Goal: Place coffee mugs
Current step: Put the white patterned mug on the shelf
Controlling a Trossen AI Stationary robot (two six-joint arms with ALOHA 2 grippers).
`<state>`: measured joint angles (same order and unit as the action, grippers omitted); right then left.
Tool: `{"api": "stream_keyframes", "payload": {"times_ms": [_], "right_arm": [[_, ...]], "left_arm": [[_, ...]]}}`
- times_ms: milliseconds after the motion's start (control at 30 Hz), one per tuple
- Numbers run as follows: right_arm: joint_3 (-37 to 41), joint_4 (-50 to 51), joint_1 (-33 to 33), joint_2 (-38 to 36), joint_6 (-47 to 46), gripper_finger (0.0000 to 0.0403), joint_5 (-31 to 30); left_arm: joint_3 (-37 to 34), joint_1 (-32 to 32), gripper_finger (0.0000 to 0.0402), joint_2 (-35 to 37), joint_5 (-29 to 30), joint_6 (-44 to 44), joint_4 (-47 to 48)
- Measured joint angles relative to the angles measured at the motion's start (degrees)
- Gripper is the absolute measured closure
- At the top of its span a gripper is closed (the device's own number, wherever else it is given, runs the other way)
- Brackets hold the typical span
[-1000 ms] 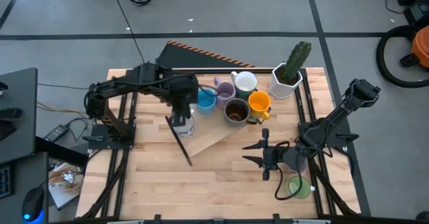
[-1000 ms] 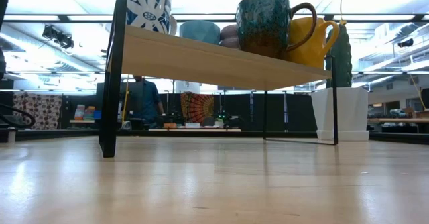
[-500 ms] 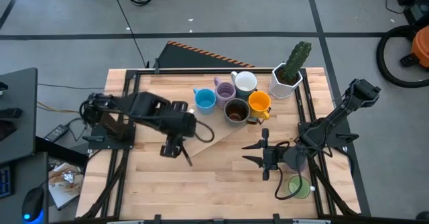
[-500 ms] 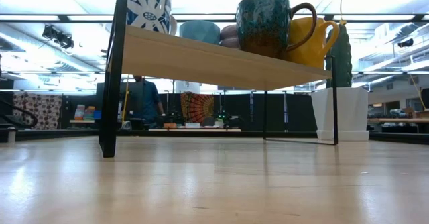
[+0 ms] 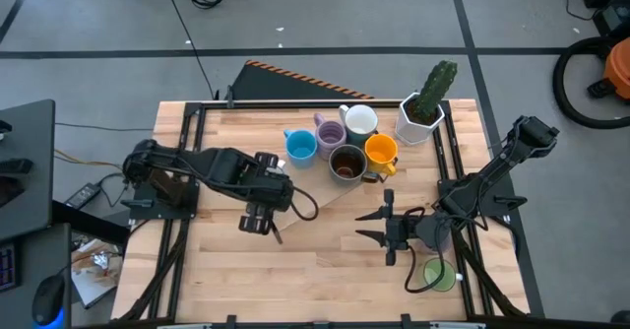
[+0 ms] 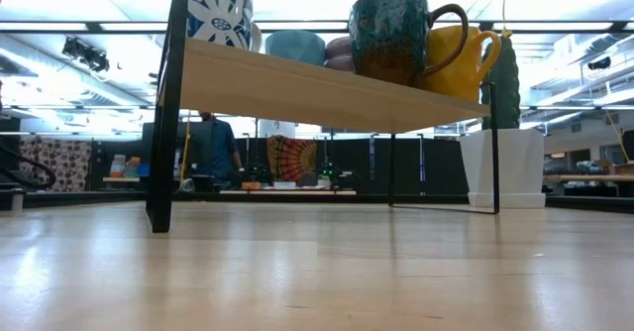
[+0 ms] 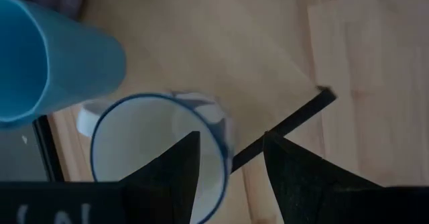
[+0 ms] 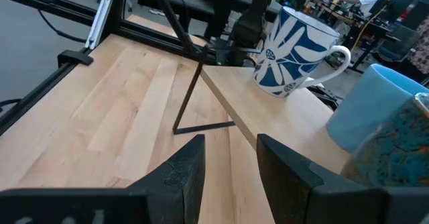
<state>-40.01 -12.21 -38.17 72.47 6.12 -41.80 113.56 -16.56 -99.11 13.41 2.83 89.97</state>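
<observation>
A white mug with a blue leaf pattern (image 8: pixel 295 49) stands on its base at the left end of the raised wooden shelf (image 6: pixel 327 93); it also shows in the low view (image 6: pixel 216 9). My left gripper (image 7: pixel 231 138) is open above the mug's rim (image 7: pixel 224 140) and hides it in the high view (image 5: pixel 258 218). Blue (image 5: pixel 300 147), lavender (image 5: pixel 330 132), white (image 5: pixel 359 120), brown (image 5: pixel 346 164) and orange (image 5: pixel 380 152) mugs stand together on the shelf. My right gripper (image 5: pixel 360 225) waits open near the table's right side. A green mug (image 5: pixel 438 273) sits by its base. My left gripper points down over the patterned mug, one finger (image 7: pixel 177 167) above the hollow and the other (image 7: pixel 291 174) outside the wall, toward the shelf's corner. Whether either finger touches the rim (image 7: pixel 224 140), I cannot tell. The mug stands upright on the shelf.
A white faceted pot with a cactus (image 5: pixel 421 120) stands at the far right by the shelf. The shelf's black leg (image 8: pixel 188 96) drops to the table at its near left corner. Bare wooden table (image 5: pixel 295 270) lies along the near edge. A person stands in the room beyond (image 6: pixel 213 148).
My left arm has swung from over the shelf's left end toward the table's near-left, and its gripper now shows closer to the near edge, covering the patterned mug in the high view. The mug has stayed where it stood on the shelf.
</observation>
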Motion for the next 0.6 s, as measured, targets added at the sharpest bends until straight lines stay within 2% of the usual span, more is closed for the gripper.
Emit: {"api": "stream_keyframes", "payload": {"times_ms": [400, 600], "right_arm": [[0.0, -0.04, 0.0, 0.0, 0.01, 0.0263, -0.03], [0.0, -0.07, 0.04, 0.0, 0.03, 0.0263, -0.04]], "left_arm": [[-3.47, 2.17, 0.0233, 0.15, -0.08, -3.41, 0.07], [-3.47, 4.92, 0.0277, 0.07, -3.43, 2.15, 0.03]]}}
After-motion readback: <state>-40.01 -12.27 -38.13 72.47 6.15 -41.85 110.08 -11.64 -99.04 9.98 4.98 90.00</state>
